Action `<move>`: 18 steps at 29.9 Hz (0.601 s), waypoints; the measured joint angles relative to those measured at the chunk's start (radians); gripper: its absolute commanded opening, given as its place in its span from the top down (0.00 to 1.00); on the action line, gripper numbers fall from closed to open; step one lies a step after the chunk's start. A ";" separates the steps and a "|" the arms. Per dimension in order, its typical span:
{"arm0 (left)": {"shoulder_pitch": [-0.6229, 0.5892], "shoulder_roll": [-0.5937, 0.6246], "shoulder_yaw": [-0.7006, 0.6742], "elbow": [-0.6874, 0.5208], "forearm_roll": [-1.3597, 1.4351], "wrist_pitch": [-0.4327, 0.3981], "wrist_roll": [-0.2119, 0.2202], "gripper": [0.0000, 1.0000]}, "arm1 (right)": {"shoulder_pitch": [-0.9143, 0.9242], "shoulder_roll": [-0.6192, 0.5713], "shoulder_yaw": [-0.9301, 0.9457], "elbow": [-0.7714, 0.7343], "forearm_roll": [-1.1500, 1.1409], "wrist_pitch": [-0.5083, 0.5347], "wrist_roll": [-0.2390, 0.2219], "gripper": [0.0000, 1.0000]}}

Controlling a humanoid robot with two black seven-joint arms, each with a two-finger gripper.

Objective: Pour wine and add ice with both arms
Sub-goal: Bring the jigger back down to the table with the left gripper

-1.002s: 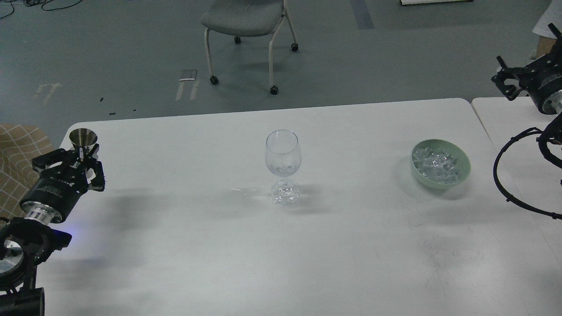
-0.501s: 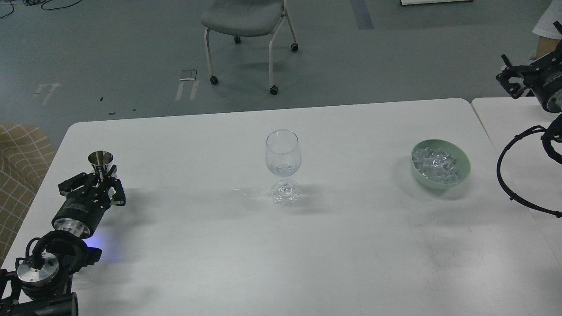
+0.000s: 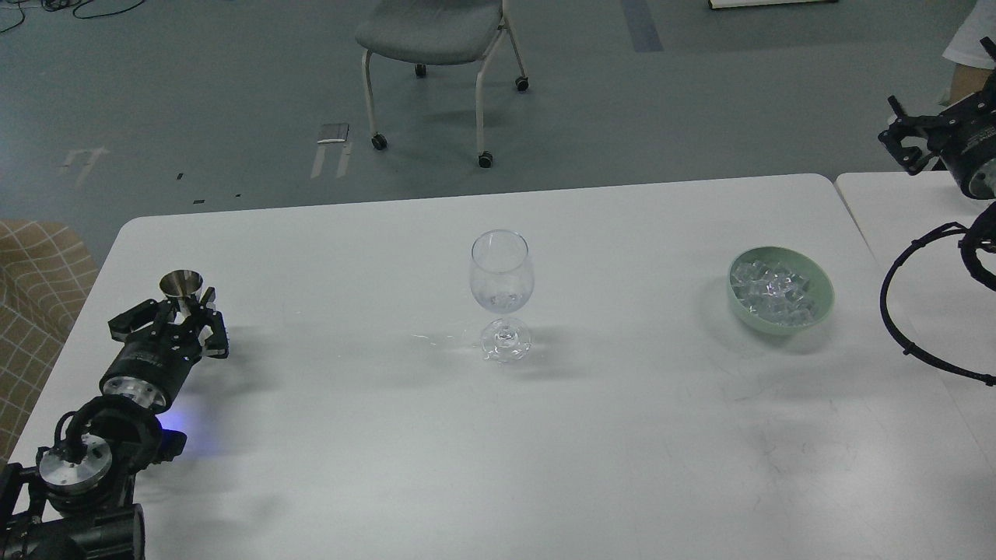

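A clear wine glass (image 3: pixel 502 272) stands upright at the table's middle, with a little clear wine (image 3: pixel 503 299) at the bottom of its bowl. A pale green bowl (image 3: pixel 817 309) at the right holds many small clear ice cubes (image 3: pixel 774 292). My left gripper (image 3: pixel 179 313) is low at the table's left edge, its fingers opening around the stem of a small upright metal measuring cup (image 3: pixel 181 283). My right gripper (image 3: pixel 903 136) hangs high at the far right, fingers spread and empty, well away from the bowl.
A second white table (image 3: pixel 903 233) adjoins on the right, with a black cable loop (image 3: pixel 887 311) of my right arm over the seam. A grey wheeled chair (image 3: pixel 436 47) stands behind the table. A tan checked cushion (image 3: pixel 31 264) lies at the left.
My left gripper has come down and to the right with the metal cup, now low by the table's surface. My right gripper has barely moved.
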 measured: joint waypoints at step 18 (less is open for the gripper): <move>-0.019 0.006 0.002 0.000 0.002 0.001 0.001 0.45 | 0.001 0.000 0.000 -0.001 0.000 0.000 0.000 0.00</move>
